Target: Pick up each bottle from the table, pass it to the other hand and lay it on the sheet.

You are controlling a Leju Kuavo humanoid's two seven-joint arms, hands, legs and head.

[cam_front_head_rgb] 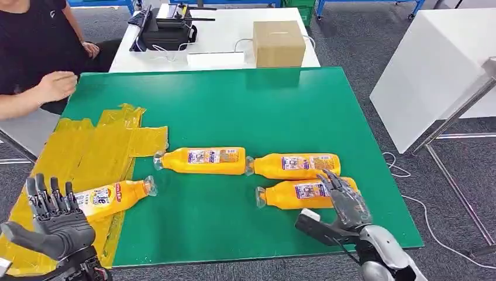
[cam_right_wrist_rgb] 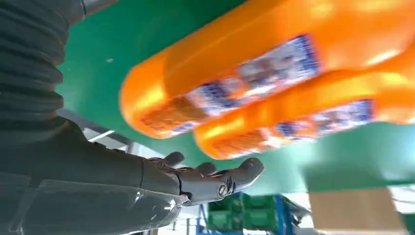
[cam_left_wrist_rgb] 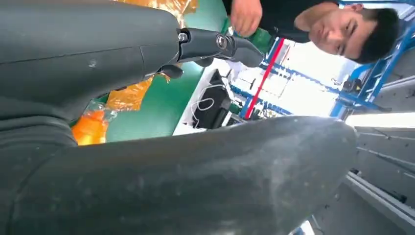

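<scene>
On the green table top (cam_front_head_rgb: 245,105), three orange plastic bottles with printed labels lie on their sides: one near the middle (cam_front_head_rgb: 202,160), a second just beside it, neck to base (cam_front_head_rgb: 295,165), and a third (cam_front_head_rgb: 295,194) close in front of the second. A fourth orange bottle (cam_front_head_rgb: 111,198) rests on the crumpled yellow plastic sheet (cam_front_head_rgb: 82,152) at the table's left edge. From the right wrist, two bottle bases (cam_right_wrist_rgb: 215,93) loom blurred and close above the spread fingers (cam_right_wrist_rgb: 215,178); the head view shows the right hand (cam_front_head_rgb: 345,205) open over the third bottle's base end, gripping nothing. The left hand (cam_front_head_rgb: 52,219) is raised palm-up by the sheet, fingers apart and empty. A person's hand (cam_front_head_rgb: 55,86) rests at the far left corner; the left wrist view catches it too (cam_left_wrist_rgb: 246,14). Behind stands a brown cardboard box (cam_front_head_rgb: 278,43).
</scene>
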